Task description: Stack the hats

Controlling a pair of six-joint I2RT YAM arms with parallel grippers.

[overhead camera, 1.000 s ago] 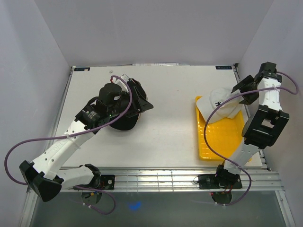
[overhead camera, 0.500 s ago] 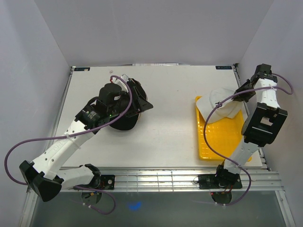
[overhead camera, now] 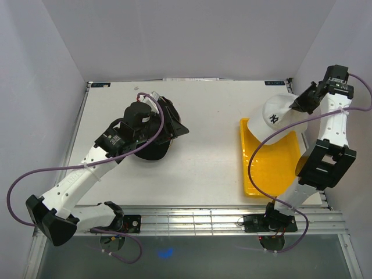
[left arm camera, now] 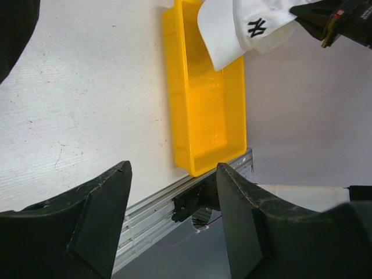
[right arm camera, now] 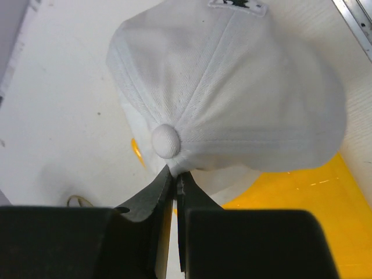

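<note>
Pinching the domed white fabric cap, right end effector hangs over yellow tray.

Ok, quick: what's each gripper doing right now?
The left gripper is open, holding nothing.
The right gripper is shut on the white hat, pinching the top of its crown.
</note>
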